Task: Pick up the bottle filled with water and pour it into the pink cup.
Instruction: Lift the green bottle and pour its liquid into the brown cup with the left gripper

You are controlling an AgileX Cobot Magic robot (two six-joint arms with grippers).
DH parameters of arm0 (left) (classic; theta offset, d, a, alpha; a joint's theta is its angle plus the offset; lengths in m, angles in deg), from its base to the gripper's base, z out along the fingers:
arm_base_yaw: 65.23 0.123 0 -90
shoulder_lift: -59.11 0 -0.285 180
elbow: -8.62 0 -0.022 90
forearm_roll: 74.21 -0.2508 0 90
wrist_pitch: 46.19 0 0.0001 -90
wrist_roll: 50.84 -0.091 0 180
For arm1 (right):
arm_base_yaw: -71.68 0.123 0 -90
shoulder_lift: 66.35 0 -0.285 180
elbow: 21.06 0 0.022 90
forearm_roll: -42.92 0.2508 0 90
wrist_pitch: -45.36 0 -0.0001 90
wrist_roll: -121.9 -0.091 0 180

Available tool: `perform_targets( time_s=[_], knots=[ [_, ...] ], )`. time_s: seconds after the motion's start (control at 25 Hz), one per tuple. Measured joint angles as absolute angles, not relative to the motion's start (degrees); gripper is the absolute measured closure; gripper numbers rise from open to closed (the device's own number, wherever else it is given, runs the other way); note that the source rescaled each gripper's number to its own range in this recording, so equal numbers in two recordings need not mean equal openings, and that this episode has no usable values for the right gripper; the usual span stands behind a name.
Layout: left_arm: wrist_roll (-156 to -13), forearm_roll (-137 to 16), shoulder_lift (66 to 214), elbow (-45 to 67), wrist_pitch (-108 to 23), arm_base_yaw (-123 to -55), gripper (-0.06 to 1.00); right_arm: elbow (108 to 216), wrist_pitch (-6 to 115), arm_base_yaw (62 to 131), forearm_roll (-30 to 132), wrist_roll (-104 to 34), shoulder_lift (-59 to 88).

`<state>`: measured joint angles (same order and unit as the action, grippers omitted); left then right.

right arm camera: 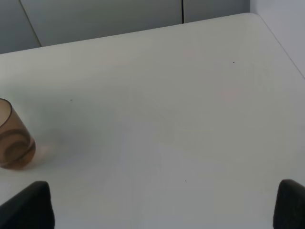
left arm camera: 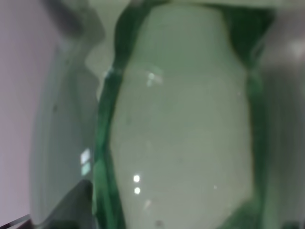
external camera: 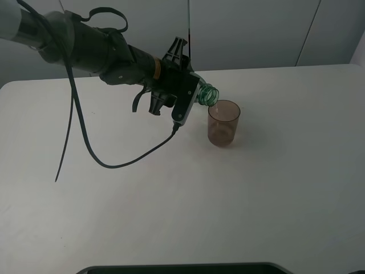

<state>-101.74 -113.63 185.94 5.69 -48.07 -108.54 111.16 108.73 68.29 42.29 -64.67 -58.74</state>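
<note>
**Item 1: bottle** (external camera: 206, 95). Green-tinted, see-through, uncapped, with its threaded neck showing.
- Place: held in the air over the middle of the table, just left of the pink cup.
- Long axis: close to level, running left to right and tipped slightly down at the right end.
- Pointing: the neck and open mouth face right and a little downward. The mouth sits just above the cup's left rim.
- The gripper hides the body in the high view. In the left wrist view the bottle (left arm camera: 176, 119) fills the frame, blurred, with green edges either side of a pale middle.
- Whether water is leaving the mouth cannot be told.

**Item 2: pink cup** (external camera: 223, 123). Brownish-pink and translucent, standing upright on the table with its mouth up. It also shows at the edge of the right wrist view (right arm camera: 12, 138), with a darker band low in its wall. Its contents cannot be told.

**Item 3: left gripper** (external camera: 191, 91). Clamped tight around the bottle's body, on the left arm (external camera: 85, 45) that reaches in from the far left.

**Item 4: right gripper** (right arm camera: 159, 210). Its two dark fingertips (right arm camera: 28, 205) stand wide apart with only bare table between them. It grips nothing and is well apart from the cup.

**Item 5: table** (external camera: 285, 188). White, bearing the cup.

**Item 6: cable** (external camera: 85, 148). Black, hanging in a loop from the left arm and rising again to the left gripper.
</note>
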Motion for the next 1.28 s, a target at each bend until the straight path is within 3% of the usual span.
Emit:
perform_targets(
  time_s=[1.28],
  knots=[
    [-102.1,-113.8,185.9,5.7,-47.2,-108.5,0.94,111.2,108.7,68.3,42.3,-64.7,-58.7]
  ],
)
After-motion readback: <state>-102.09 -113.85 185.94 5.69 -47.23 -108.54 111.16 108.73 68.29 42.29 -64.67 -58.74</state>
